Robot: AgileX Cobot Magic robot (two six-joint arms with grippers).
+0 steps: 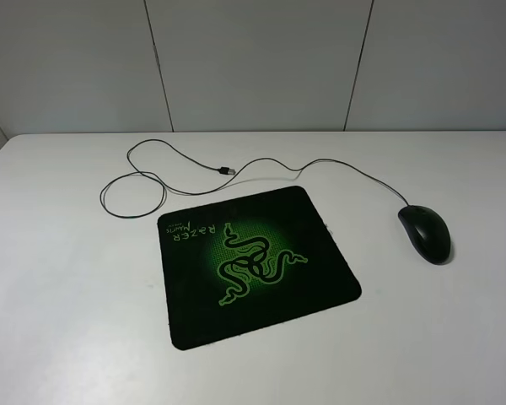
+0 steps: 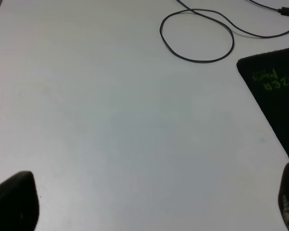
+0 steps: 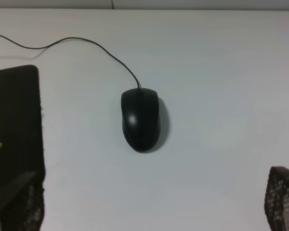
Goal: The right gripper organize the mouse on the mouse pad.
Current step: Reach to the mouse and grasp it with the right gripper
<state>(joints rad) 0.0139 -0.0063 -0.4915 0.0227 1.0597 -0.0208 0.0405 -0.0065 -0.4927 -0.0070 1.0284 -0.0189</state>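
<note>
The black mouse (image 1: 425, 234) lies on the white table to the right of the mouse pad (image 1: 312, 219), apart from it. The pad is black with a green snake logo. The mouse's thin cable (image 1: 320, 160) runs back and left, loops, and ends in a USB plug (image 1: 226, 170). No arm shows in the exterior high view. In the right wrist view the right gripper (image 3: 149, 204) is open and empty, with the mouse (image 3: 140, 119) ahead of it between the fingertip lines and the pad's edge (image 3: 14, 120) beside it. The left gripper (image 2: 151, 207) is open and empty over bare table.
The white table (image 1: 67, 295) meets a grey panelled wall at the back. In the left wrist view the cable loop (image 2: 197, 60), the USB plug (image 2: 288, 11) and a corner of the pad (image 2: 279, 96) lie ahead of the left gripper.
</note>
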